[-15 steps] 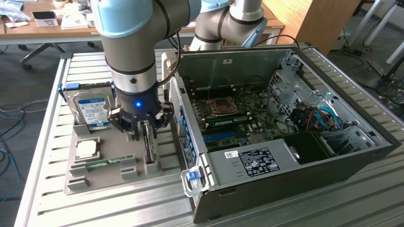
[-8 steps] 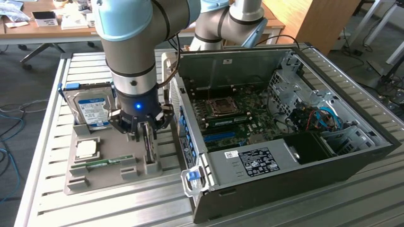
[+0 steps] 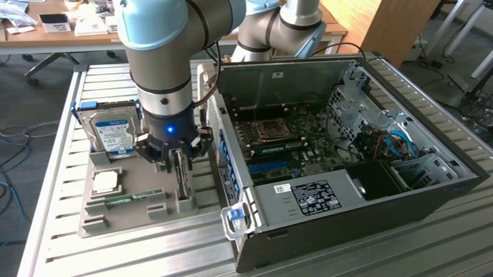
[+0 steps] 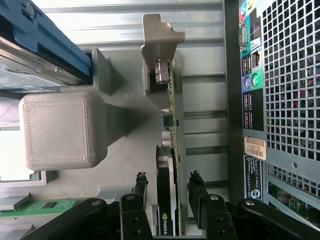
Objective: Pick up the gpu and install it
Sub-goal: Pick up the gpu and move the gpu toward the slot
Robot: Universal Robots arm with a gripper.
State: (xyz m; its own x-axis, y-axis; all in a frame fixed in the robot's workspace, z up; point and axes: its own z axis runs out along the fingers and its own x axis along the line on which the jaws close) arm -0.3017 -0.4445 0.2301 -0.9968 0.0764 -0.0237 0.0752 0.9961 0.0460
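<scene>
Tool (image 4: 168, 175): fingers apart, not clamped, straddling upright gpu (image 4: 166, 200) in grey holder (image 4: 120, 165). Hard drive (image 4: 45, 50) beside; computer case (image 4: 290, 100) opposite.

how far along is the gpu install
Done: the gripper is lined up over the gpu, open fingers either side. In hand: nothing gripped yet. Left: the gpu stands on edge in the grey holder, not lifted, not in the computer case.
</scene>
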